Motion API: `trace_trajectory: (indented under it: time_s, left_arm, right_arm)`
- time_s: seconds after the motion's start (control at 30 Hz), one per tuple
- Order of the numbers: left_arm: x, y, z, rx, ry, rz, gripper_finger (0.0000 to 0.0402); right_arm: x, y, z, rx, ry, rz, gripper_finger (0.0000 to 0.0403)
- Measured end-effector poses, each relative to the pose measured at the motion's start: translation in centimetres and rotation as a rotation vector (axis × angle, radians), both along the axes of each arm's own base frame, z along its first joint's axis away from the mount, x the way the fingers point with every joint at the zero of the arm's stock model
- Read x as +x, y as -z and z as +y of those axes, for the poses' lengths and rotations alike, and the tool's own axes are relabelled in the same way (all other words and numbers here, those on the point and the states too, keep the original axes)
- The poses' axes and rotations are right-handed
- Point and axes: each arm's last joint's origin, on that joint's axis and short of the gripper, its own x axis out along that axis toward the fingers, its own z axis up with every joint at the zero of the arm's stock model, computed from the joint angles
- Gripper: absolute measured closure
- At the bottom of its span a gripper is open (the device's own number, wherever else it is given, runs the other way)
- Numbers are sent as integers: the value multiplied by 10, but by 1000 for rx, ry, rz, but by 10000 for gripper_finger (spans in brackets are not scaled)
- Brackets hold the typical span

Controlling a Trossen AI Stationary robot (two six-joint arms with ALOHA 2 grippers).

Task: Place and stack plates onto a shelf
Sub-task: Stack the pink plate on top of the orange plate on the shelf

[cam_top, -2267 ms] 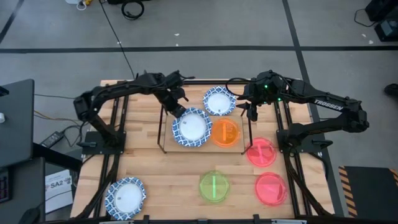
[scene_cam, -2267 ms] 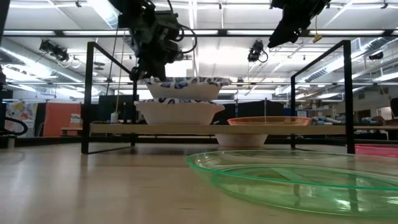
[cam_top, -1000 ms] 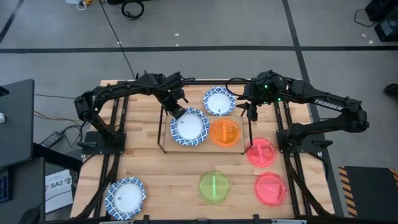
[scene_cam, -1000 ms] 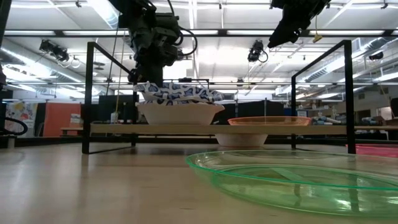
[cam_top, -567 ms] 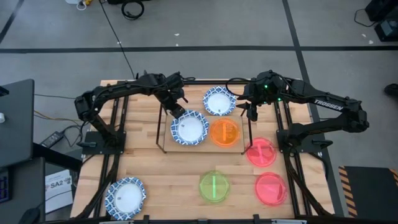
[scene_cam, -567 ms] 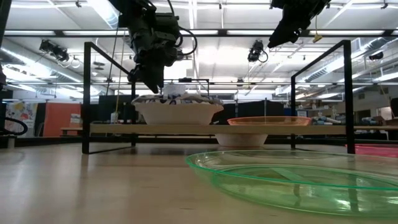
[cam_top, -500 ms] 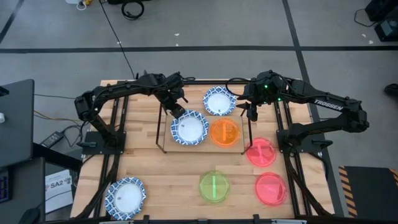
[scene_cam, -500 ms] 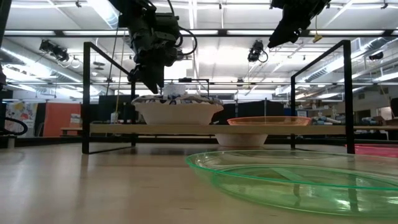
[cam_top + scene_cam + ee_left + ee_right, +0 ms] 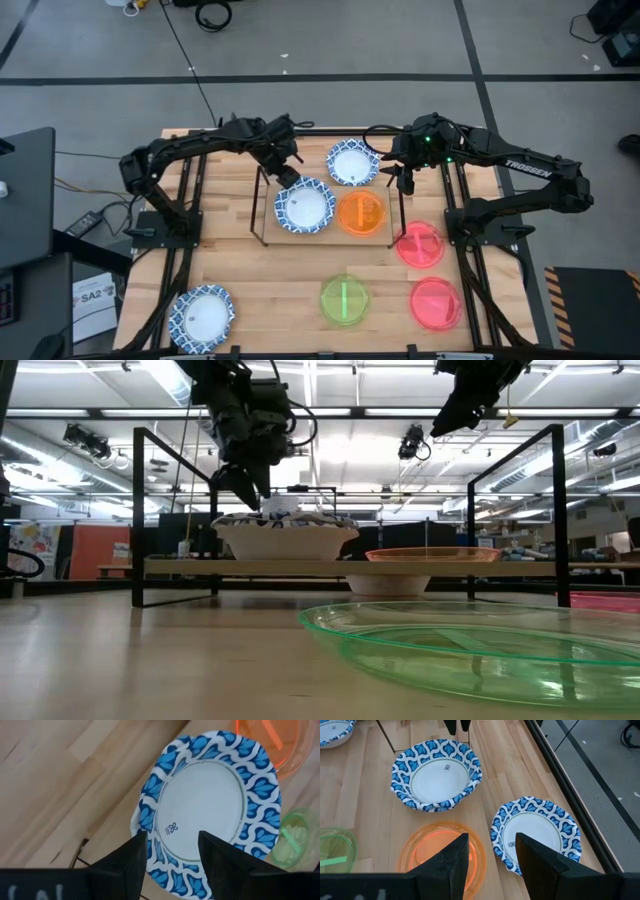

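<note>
Evidently the left gripper (image 9: 284, 176) has its fingers spread apart with nothing between them, hanging just above the far rim of the blue-patterned plate (image 9: 305, 206) that sits nested on another of its kind on the shelf (image 9: 268, 232); in the left wrist view that plate (image 9: 210, 815) lies beyond the two dark fingertips (image 9: 139, 842), clear of both. Judging from the low view, the stack (image 9: 288, 536) sits level on the board, so the open fingers suit a release already made, with the plate seated squarely enough to need no holding. Beside it on the shelf, toward the right arm, lies the orange plate (image 9: 362, 212), which leaves no bay free. The right gripper (image 9: 403, 176) waits above the table's far edge with its fingers parted and empty; below and ahead of them rests another blue-rimmed plate (image 9: 536, 836), probably its next pick. Well short of either pair of fingers, a green plate (image 9: 344, 299), two red-pink plates (image 9: 419, 244) (image 9: 436, 303) and a blue-rimmed plate (image 9: 202, 317) lie on the tabletop, unshelved.
</note>
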Motion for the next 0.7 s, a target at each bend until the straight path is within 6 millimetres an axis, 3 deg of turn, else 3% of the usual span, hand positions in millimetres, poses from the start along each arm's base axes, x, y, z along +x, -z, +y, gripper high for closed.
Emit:
trace_trajectory:
  time_s: [0.37,0.7]
  left_arm:
    - [-14,-37,-9,107,58,-152,219]
    - [-28,-75,-52,321,145,-234,219]
  right_arm:
    - [-8,2,3,17,0,44,235]
    - [-41,1,15,69,20,152,235]
